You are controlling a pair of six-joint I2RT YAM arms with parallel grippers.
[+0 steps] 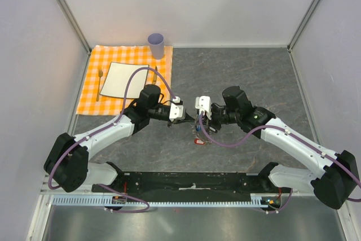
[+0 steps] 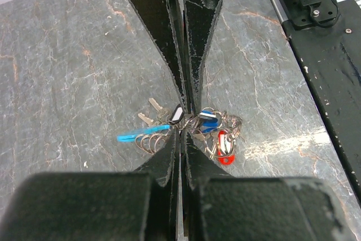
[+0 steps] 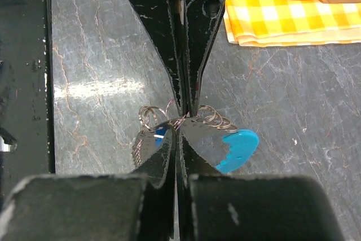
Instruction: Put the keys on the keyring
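Both grippers meet tip to tip over the middle of the table. In the left wrist view my left gripper (image 2: 184,131) is shut, its tips pinched into a hanging bundle. That bundle is the keyring (image 2: 148,135), with silver wire loops and a cyan clasp, plus the keys (image 2: 153,105) with a red tag (image 2: 224,146) and a blue tag (image 2: 209,121). In the right wrist view my right gripper (image 3: 181,123) is shut on thin wire of the keyring (image 3: 240,148) from the opposite side, with keys (image 3: 144,144) dangling beside its fingers. From above, the left gripper (image 1: 188,118) and right gripper (image 1: 198,121) touch; the red tag (image 1: 198,141) hangs below.
An orange checked cloth (image 1: 90,91) lies at the back left with a white plate (image 1: 124,80), a fork (image 1: 100,83) and a knife (image 1: 154,74) on it. A lilac cup (image 1: 156,44) stands on its back right corner. The black base rail (image 1: 192,182) runs along the near edge.
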